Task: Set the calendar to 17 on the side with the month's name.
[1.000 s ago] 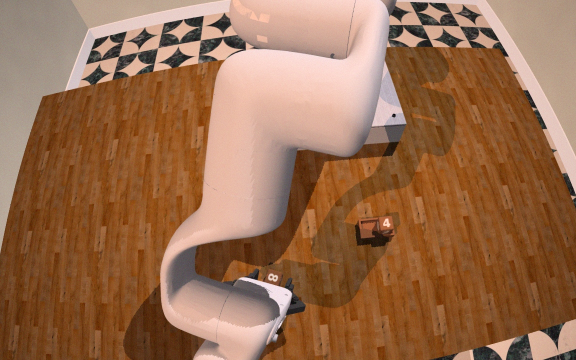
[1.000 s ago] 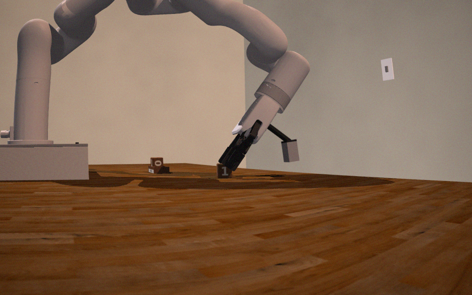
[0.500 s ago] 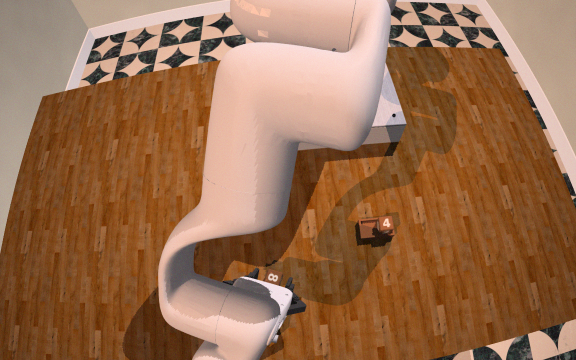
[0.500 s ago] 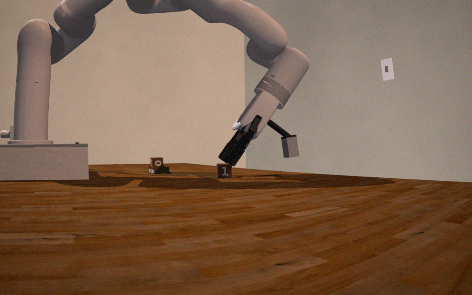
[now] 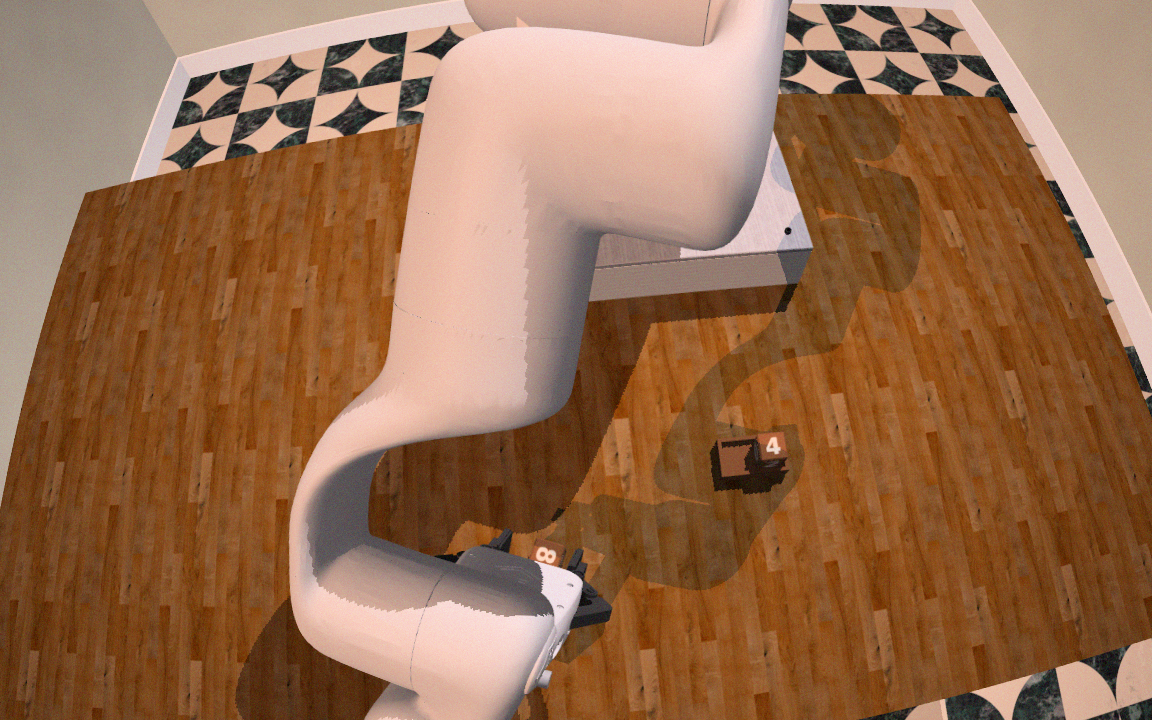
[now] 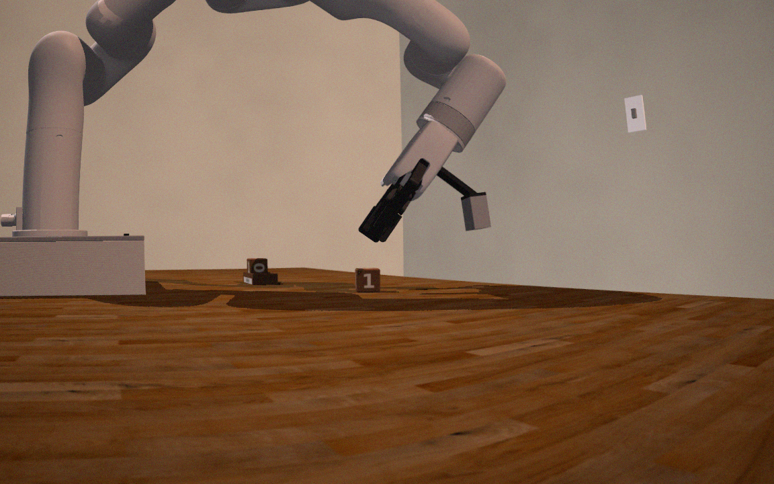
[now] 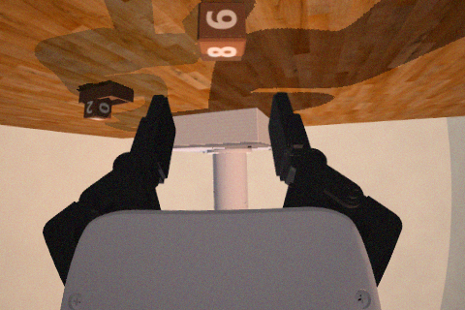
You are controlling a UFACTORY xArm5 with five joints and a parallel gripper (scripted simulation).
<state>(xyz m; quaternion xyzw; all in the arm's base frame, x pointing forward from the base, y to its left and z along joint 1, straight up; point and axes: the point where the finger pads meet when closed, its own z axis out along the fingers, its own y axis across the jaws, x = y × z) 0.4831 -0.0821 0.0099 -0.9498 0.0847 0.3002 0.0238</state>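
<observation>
Warm, fairly bright light falls from above and behind the arm (image 5: 508, 295), throwing its hard-edged, dark shadow (image 5: 741, 376) across the wooden desk (image 5: 159, 376). The shadow's outline is jagged and stair-stepped, most plainly in the wrist view, where brown patches break up the glowing orange planks. The tray (image 5: 746, 467) lies inside this shade. The top view bends strongly at its borders: the desk's edges and the white skirting curve outward. In the exterior view the near planks look soft and smeared, while the far wall splits into a warmer cream panel and a cooler grey one. No glare shows; the arm's shell has a soft sheen.
</observation>
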